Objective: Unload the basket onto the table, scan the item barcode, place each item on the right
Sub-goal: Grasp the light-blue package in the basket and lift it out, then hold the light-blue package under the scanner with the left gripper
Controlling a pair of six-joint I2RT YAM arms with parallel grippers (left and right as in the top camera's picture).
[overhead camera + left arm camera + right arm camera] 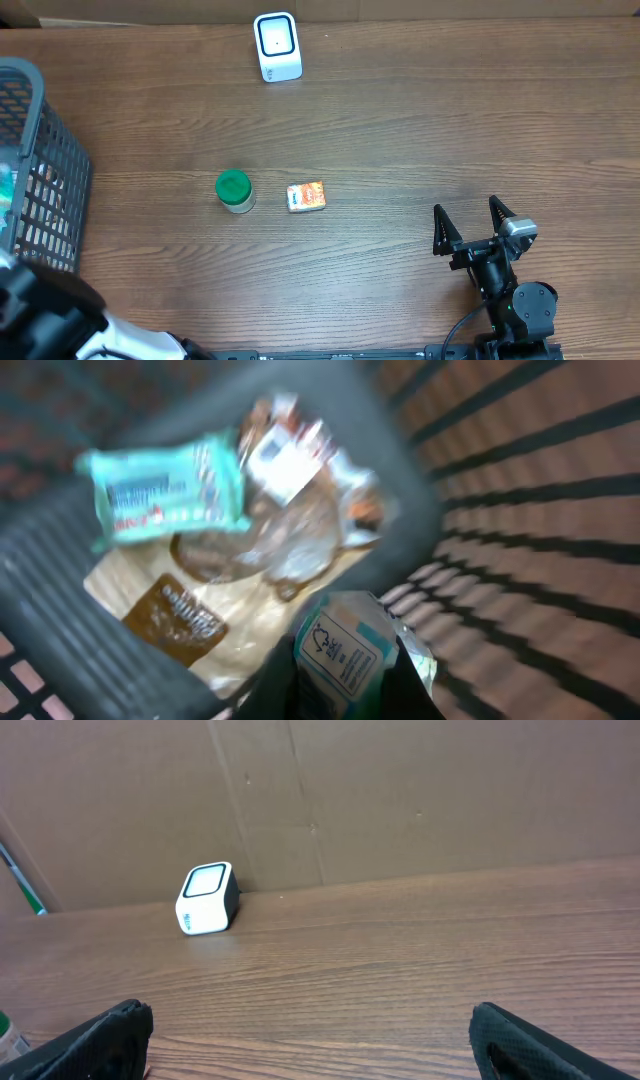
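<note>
Overhead: straight down on table (420, 120). Left wrist: close, into basket (50, 560) ahead of jaws. Right wrist: low, forward past jaws; shares scanner (207, 898) with overhead.

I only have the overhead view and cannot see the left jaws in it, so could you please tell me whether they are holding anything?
Observer: Yes. In the left wrist view the left jaws are shut on a pale blue packet.
Operator: Thank you. Where is it being held?
Observer: Over the inside of the grey basket. I cannot tell whether it is clear of the rim.
Operator: What else lies in there?
Observer: A teal packet, a clear-wrapped item and a beige pouch, all blurred.
</note>
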